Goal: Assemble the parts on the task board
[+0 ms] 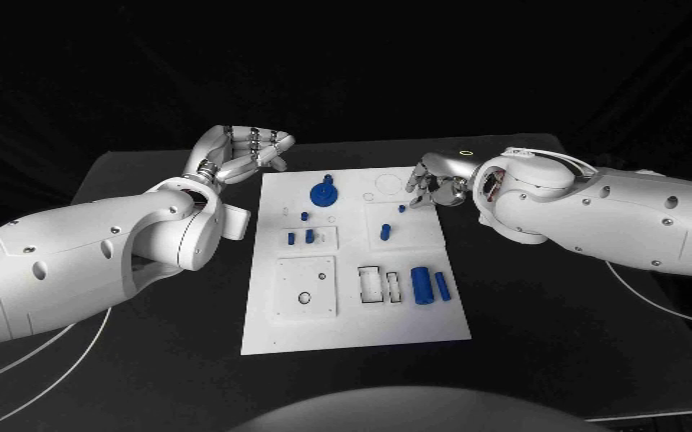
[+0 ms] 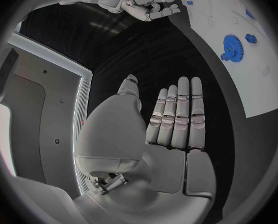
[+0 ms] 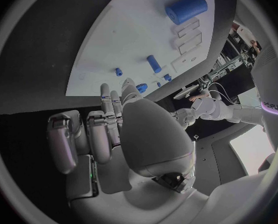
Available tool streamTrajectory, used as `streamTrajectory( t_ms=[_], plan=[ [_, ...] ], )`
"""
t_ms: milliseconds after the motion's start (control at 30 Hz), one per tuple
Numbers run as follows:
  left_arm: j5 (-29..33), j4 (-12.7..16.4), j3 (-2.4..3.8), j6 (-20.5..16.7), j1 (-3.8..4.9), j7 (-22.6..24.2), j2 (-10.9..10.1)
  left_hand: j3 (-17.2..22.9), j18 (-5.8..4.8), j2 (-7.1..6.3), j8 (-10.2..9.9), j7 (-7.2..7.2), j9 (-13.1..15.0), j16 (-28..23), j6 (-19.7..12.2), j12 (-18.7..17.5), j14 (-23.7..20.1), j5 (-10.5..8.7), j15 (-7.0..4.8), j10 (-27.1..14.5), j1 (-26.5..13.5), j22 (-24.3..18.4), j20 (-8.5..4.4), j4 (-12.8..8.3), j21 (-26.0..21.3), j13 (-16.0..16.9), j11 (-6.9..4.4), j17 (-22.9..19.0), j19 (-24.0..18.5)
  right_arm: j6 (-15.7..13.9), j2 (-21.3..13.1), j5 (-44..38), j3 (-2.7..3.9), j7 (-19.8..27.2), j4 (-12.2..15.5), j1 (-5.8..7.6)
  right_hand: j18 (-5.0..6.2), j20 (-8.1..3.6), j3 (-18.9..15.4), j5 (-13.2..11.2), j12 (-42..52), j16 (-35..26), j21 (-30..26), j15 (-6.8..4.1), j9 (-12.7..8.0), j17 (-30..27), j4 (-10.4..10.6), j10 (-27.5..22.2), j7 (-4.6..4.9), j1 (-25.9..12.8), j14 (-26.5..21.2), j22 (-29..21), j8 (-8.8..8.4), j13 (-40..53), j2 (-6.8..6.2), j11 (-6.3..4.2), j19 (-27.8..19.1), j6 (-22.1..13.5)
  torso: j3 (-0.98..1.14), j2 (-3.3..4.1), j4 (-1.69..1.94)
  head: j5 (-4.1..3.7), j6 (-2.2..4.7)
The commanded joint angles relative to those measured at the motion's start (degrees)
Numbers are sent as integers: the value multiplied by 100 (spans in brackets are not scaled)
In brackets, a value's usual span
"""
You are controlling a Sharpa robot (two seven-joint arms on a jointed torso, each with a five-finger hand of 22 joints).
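The white task board (image 1: pixel 356 297) lies in the middle of the table. A blue gear (image 1: pixel 325 193) sits near its far edge, and a blue peg (image 1: pixel 385 233) stands mid-board. A thick blue cylinder (image 1: pixel 421 285) and a thinner one (image 1: pixel 443 286) lie at its right side. My left hand (image 1: pixel 245 152) hovers off the board's far left corner, fingers loosely bent and close together, holding nothing. My right hand (image 1: pixel 433 180) hangs over the board's far right edge, its fingers (image 3: pixel 104 129) partly curled and empty. The thick cylinder (image 3: pixel 186 8) and the peg (image 3: pixel 154 63) lie nearer to me than those fingers.
Two small blue pegs (image 1: pixel 300 237) stand in a raised block left of centre. A square plate with a hole (image 1: pixel 306 289) sits at the board's near left, and rectangular slots (image 1: pixel 379 284) lie beside the cylinders. Black table (image 1: pixel 548 322) surrounds the board.
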Motion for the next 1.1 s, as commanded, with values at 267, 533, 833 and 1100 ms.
streamTrajectory(
  t_ms=[267,533,833,1100],
  plan=[
    [225,44,4,18,0,178,-4,53,62,94,29,23,9,-45,-38,4,-80,2,16,-51,7,-70,58,2,-92,1,29,-45,1,241,126,-426,2,-142,-67,-101,-39,21,74,-33,-85,23,26,-5,-20,1507,-40,83,-10,44,598,1507,-50,-130,-28,-55,599,93,3,-3,-9,8,-39],
    [227,46,4,38,0,157,-5,60,63,123,31,25,10,-53,-45,7,-91,0,20,-54,12,-98,63,1,-117,3,31,-62,3,178,258,-552,2,-303,-137,-176,-39,-39,160,-28,-157,23,26,-72,-38,1507,-98,137,-5,134,598,1507,-72,-280,-16,-112,599,177,3,-3,-1,25,-39],
    [227,48,4,59,0,124,-2,67,64,150,32,25,10,-53,-51,10,-91,-1,20,-54,18,-116,65,-1,-131,4,31,-72,9,176,348,-604,3,-450,-191,-197,-39,-71,207,-27,-244,23,26,-94,-53,1507,-124,98,22,164,598,1507,-94,-403,-37,-114,599,231,-2,-6,0,35,-47],
    [227,59,4,98,0,93,6,75,66,186,32,26,10,-49,-61,13,-84,2,19,-54,33,-139,66,-3,-148,5,30,-84,22,245,428,-638,3,-645,-242,-202,-39,-48,241,-21,-316,23,26,-51,-88,1507,-143,43,121,150,598,1507,-167,-499,-57,-76,599,191,-1,-10,2,31,-48]
  ],
)
